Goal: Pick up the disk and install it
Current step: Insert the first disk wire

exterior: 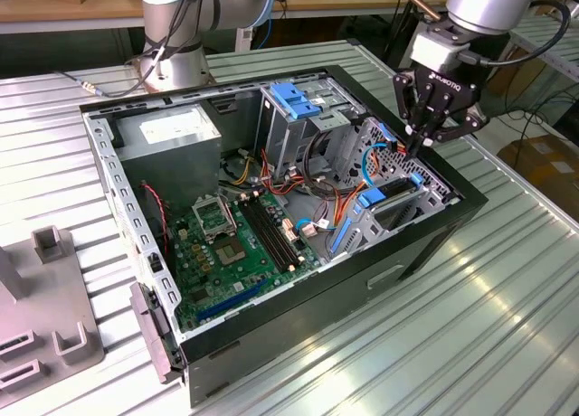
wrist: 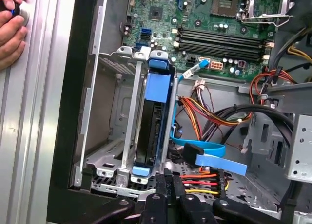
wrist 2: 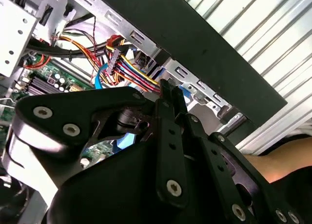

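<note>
The flat grey-metal disk in its blue plastic bracket is seen standing on its edge inside a slot of the silver metal drive cage in the first wrist view. In the exterior view, the disk sits at about 3 o'clock in the open black computer case. So the pick-up part looks done, and the disk seems to be put in its place. Whether it is pushed all the way in cannot be told.

The black gripper is seen just above the cage, near the red, yellow and orange wires. Its fingers are drawn close together and a cable plug seems to be held between them. In the first wrist view, the fingers are just beside the end of the disk and are not clamped on it. A person's hand is resting on the ribbed metal table.
</note>
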